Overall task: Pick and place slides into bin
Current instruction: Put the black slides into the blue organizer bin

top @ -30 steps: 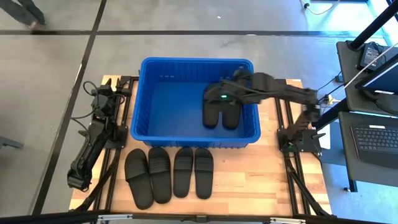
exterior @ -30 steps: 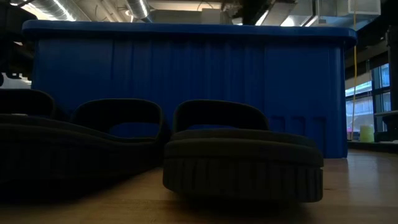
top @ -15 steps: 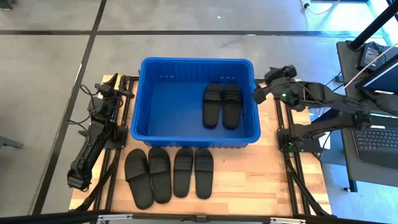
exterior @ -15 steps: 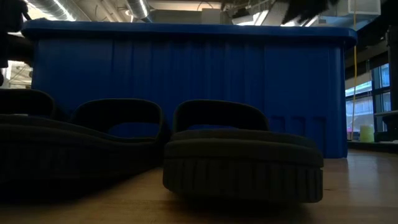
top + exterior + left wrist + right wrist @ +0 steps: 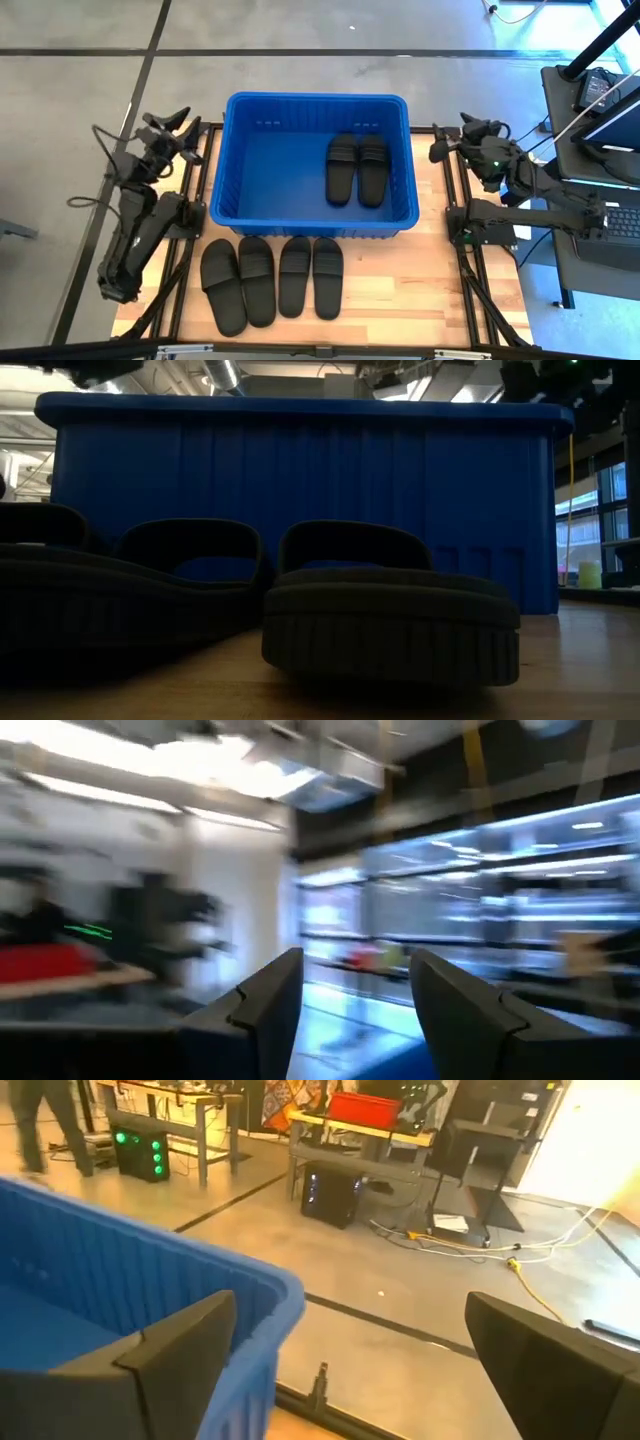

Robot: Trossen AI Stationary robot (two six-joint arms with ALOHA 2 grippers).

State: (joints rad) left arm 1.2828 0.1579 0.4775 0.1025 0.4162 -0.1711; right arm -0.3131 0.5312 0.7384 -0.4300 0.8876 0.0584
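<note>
Both jaws gaping empty; I'm sizing up four slides (image 5: 271,278) lying beside bin (image 5: 232,150); left gripper (image 5: 165,128) should descend next.

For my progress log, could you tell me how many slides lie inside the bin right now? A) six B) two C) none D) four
B: the high view shows two black slides side by side in the blue bin, while four more slides lie in a row on the table in front of it.
</note>
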